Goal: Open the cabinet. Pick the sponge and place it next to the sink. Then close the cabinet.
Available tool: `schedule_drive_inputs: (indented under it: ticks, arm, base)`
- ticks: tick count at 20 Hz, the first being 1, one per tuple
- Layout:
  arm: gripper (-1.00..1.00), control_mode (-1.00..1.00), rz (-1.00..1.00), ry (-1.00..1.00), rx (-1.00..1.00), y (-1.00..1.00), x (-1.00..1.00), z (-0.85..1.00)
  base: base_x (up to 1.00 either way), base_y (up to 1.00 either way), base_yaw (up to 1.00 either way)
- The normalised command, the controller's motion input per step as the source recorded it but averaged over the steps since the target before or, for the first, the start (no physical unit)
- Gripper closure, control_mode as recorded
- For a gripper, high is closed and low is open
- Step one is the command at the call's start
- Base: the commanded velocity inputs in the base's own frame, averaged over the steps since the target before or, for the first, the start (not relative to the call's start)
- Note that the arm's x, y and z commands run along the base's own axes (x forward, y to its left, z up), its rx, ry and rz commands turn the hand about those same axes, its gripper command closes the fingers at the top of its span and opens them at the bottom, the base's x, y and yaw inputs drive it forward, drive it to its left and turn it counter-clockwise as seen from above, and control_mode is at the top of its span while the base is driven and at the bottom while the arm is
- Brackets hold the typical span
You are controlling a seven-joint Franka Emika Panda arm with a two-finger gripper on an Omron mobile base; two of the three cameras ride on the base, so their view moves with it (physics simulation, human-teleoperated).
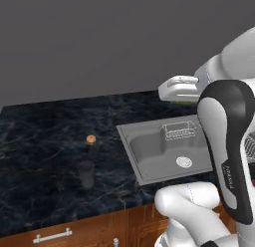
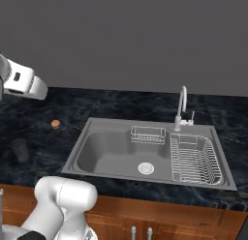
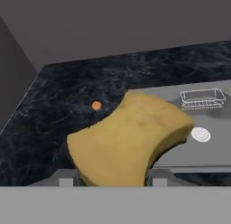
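Gripper (image 3: 113, 184) clamped on the yellow sponge (image 3: 128, 139), held aloft over the dark marble table (image 3: 58, 110) left of the sink (image 3: 212, 151) — carried high, likely to clear the rim before set-down — orange ball (image 3: 96, 105) beyond

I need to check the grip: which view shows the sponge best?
The hand view: the sponge sits large and close between the gripper fingertips, above the counter left of the sink. In both base views I can't make it out.
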Motion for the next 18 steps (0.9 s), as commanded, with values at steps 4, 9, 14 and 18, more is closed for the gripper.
schedule_drive_inputs:
  ticks: [4,9,14,18]
  arm:
    - [1.0,-1.0,0.0,0.17,0.0,0.14,0.23,-0.07]
    - [1.0,-1.0,0.0,0.03,0.0,0.03,0.15,-0.15]
    - [1.0,-1.0,0.0,0.03,0.0,0.0,0.21,-0.51]
    - [1.0,-1.0,0.03,0.04,0.0,0.12,0.46,-0.74]
  base:
    - [0.0,0.0,0.0]
    - [0.0,0.0,0.0]
    - [0.0,0.0,0.0]
    - [0.0,0.0,0.0]
